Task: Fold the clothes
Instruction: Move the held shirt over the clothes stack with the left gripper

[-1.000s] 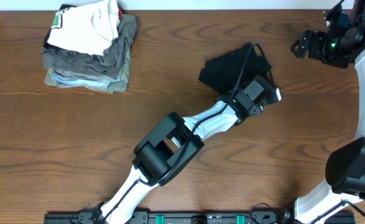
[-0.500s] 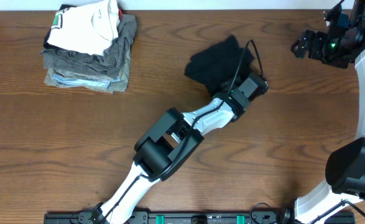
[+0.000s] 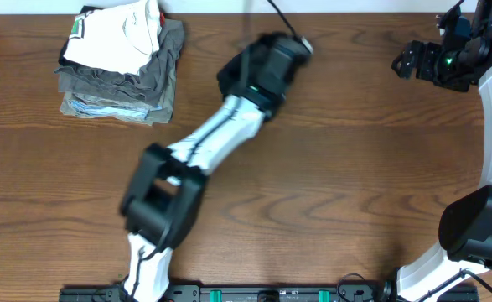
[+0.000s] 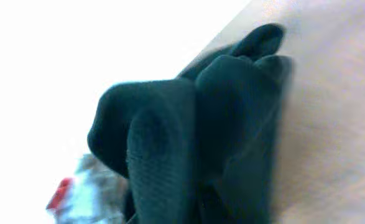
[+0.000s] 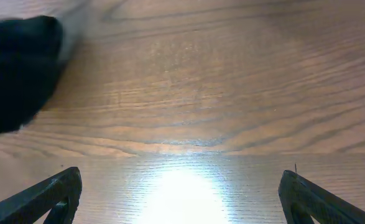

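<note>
The clothes [image 3: 227,77], a bunched black garment, hang from my left gripper [image 3: 261,60], which is shut on them near the table's far edge in the blurred overhead view. In the left wrist view the black cloth [image 4: 188,137] fills the middle and hides my fingers. My right gripper [image 3: 409,60] stands open at the far right, apart from the garment. The right wrist view shows its two dark fingertips [image 5: 51,194] spread wide over bare wood. A dark edge of the clothes [image 5: 17,68] shows at the upper left of that view.
A stack of folded white, grey-olive and light blue garments [image 3: 120,67] sits at the far left of the wooden table [image 3: 354,184]. That stack [image 4: 83,193] appears blurred at the lower left of the left wrist view. The left arm stretches diagonally across the table's middle.
The left gripper closed on the black garment and swung it left and toward the table's far edge. The right arm has not moved.
</note>
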Available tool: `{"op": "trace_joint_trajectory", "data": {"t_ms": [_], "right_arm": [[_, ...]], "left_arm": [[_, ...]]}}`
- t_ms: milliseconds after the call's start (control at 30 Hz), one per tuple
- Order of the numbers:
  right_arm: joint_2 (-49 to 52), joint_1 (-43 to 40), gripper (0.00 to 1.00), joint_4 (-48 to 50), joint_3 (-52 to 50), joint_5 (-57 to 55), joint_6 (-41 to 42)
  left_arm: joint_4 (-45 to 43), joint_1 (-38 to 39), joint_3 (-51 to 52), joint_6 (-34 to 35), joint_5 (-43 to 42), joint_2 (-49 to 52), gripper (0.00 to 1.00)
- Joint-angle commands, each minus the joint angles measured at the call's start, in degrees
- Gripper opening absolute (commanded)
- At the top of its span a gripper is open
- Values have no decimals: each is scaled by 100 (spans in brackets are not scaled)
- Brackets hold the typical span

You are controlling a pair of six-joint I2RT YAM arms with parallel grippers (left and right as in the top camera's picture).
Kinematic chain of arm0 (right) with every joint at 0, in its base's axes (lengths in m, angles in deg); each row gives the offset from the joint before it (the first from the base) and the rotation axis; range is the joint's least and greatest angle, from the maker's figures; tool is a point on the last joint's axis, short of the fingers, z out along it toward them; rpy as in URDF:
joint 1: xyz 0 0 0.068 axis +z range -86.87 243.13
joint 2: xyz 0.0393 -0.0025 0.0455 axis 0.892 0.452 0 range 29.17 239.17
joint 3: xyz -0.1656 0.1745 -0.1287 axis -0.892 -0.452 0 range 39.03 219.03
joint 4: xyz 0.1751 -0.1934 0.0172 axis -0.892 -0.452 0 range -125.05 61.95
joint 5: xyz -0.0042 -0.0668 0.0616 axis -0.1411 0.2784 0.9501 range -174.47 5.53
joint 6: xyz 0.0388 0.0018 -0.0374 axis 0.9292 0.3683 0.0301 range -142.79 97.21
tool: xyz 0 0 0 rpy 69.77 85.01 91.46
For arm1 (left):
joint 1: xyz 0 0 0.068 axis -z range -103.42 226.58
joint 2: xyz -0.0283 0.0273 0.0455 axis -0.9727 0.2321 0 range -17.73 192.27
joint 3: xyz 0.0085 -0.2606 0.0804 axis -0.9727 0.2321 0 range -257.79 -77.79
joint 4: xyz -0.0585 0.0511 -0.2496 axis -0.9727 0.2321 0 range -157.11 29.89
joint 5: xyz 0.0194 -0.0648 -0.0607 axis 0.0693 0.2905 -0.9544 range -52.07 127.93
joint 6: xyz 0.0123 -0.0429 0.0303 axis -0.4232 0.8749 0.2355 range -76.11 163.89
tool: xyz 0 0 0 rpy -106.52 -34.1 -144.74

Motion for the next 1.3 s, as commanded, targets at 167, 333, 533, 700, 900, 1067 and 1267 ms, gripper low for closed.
{"op": "trace_joint_trajectory", "data": {"t_ms": [167,333,533,700,900,1067,1267], "right_arm": [[37,52,99,7,-17,140,-68],[37,61,99,7,-17,138,-68],[37,68,99,-11,-17,177,-66],[37,98,99,-55,-20,177,-66],[37,197,99,-92,-35,181,-57],[37,372,99,-81,-35,181,44],[37,584,99,-11,-35,177,42]], "left_arm": [[-494,-632,-42,28,175,-857,6],[-1307,-1075,-55,-1003,179,-973,6],[-2371,-1685,-55,-2321,155,-970,6],[-3058,-2398,-55,-2645,81,-970,6],[-3185,-3333,-55,-2638,-807,-957,6],[-3593,-3980,-55,-2636,-898,-798,6],[-3622,-4470,-55,-2168,-944,-525,6]]}}
